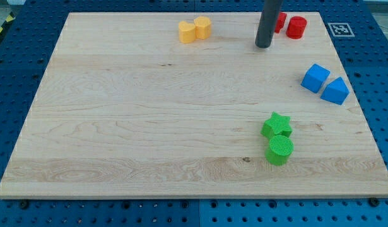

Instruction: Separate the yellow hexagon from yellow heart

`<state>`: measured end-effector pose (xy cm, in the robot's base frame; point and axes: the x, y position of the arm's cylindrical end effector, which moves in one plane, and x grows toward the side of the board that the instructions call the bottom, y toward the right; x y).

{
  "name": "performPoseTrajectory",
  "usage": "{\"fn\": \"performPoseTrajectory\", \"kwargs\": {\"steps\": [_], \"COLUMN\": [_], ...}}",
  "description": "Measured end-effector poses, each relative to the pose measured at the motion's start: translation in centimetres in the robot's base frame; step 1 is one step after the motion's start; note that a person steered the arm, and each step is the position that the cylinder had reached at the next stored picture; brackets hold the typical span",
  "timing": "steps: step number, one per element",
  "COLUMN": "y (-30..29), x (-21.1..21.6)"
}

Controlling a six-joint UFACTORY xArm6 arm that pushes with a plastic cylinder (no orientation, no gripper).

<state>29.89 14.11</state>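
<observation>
Rod [267, 22] hiding red block [279, 22], shape unclear

Wooden board [149, 113] on blue perforated table [17, 75]. Two red blocks at the view's top right: a cylinder [297, 27] and another [280, 23] (shape unclear, partly hidden). Blue cube [315, 77] close beside blue wedge-like block [335, 91]. Green star [277, 125] touching green cylinder [281, 150] below it.

On the board [118, 126], the heart [187, 32] and hexagon [203, 26] sat touching at the view's top. My tip [264, 45] stood well to their right, just left of two blocks close together.
</observation>
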Motion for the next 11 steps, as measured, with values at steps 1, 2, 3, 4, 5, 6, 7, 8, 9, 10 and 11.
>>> {"fn": "performPoseTrajectory", "kwargs": {"steps": [1, 2, 3, 4, 5, 6, 7, 8, 9, 10, 11], "y": [-0.5, -1.3, -2.1, -3.6, -5.4, -7.3, -8.3, -8.3, -9.0, -12.0, -13.7], "x": [-0.6, -1.1, -1.4, -1.4, -1.9, -2.0, -3.4, -5.5, -7.5, -7.6, -7.6]}}
